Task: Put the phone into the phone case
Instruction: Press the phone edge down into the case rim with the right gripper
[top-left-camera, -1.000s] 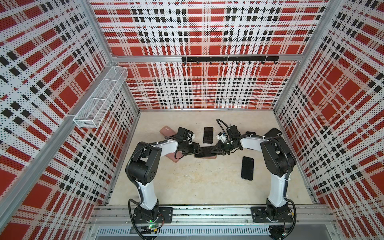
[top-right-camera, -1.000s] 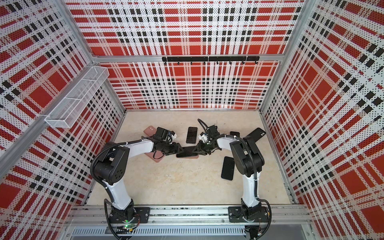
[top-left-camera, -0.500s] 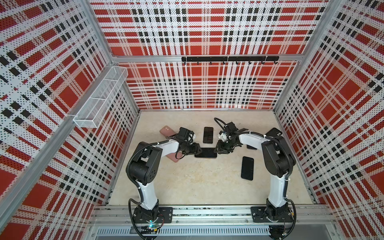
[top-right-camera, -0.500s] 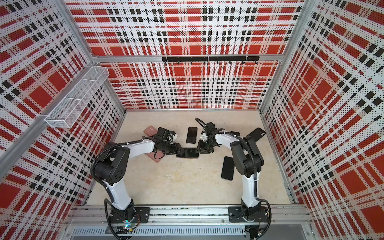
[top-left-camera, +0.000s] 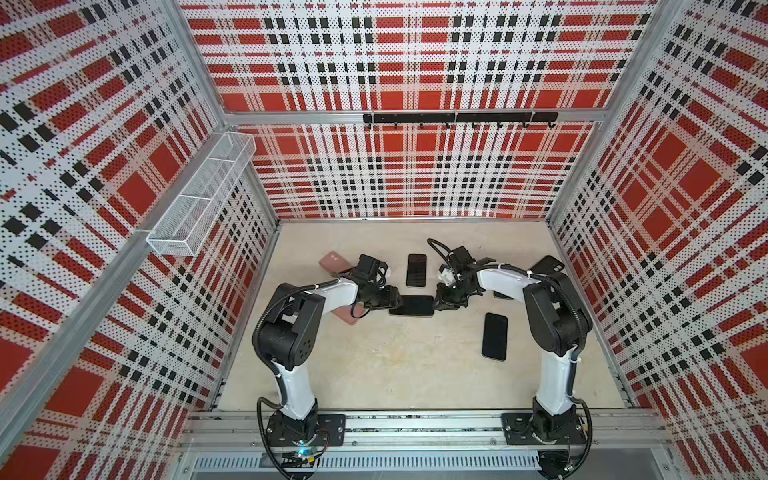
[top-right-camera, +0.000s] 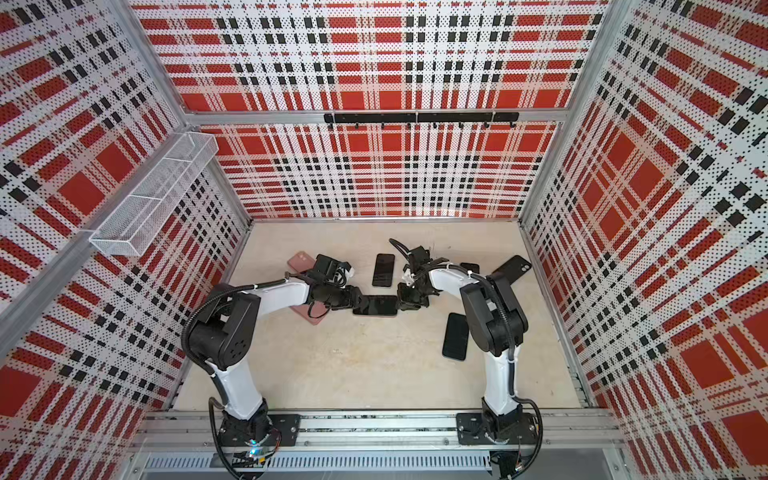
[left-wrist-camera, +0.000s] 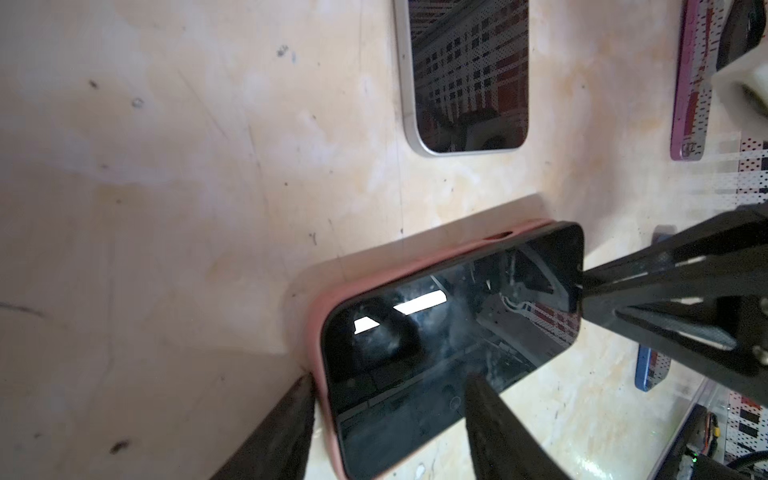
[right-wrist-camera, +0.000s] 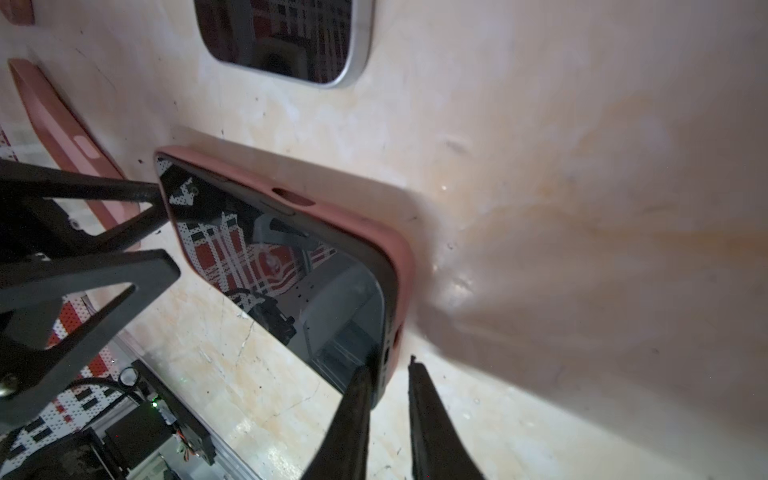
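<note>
The phone (top-left-camera: 411, 306) lies screen up inside a pink phone case (left-wrist-camera: 374, 276) mid-table, between both arms. My left gripper (top-left-camera: 392, 301) is at its left end. In the left wrist view the left gripper (left-wrist-camera: 390, 380) is open, with one finger against the case's end and the other over the screen. My right gripper (top-left-camera: 439, 302) is at the right end. In the right wrist view the right gripper (right-wrist-camera: 386, 368) has its jaws nearly together around the end edge of the phone (right-wrist-camera: 291, 266) and the case rim (right-wrist-camera: 399, 266).
A second phone (top-left-camera: 416, 270) lies behind the cased one and a third (top-left-camera: 494, 336) at the front right. A black case (top-left-camera: 548, 266) lies at the back right. Two pink cases (top-left-camera: 332, 262) (top-left-camera: 345, 316) lie by the left arm. A mesh basket (top-left-camera: 203, 195) hangs on the left wall.
The right gripper drew back a little, then returned to the phone's right end with narrower jaws. The left jaws narrowed slightly. Less pink shows beside the phone.
</note>
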